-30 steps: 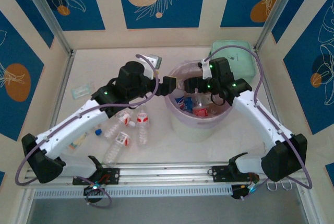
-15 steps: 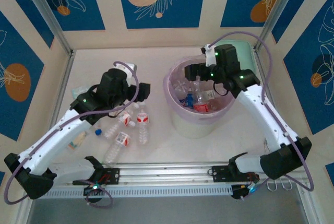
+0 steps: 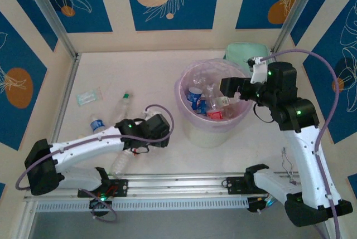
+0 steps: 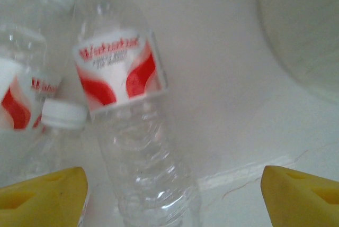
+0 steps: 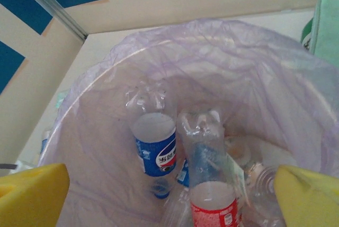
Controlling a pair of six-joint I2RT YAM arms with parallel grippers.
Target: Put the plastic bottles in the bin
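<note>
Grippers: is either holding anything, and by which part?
Nothing is held: the left gripper is open above a red-labelled bottle, the right gripper open above the bin.

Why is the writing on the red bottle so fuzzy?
Left wrist view: the red-labelled bottle sits close, probably too near to focus, and bright light washes out the table. Right wrist view: sharper, the blue-labelled bottle in the bin reads clearly. Top external view: even light, soft shadows.

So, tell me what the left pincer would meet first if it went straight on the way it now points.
The left pincer would most likely meet the red-and-white labelled bottle lying centred between its open fingers; depth is unclear.
</note>
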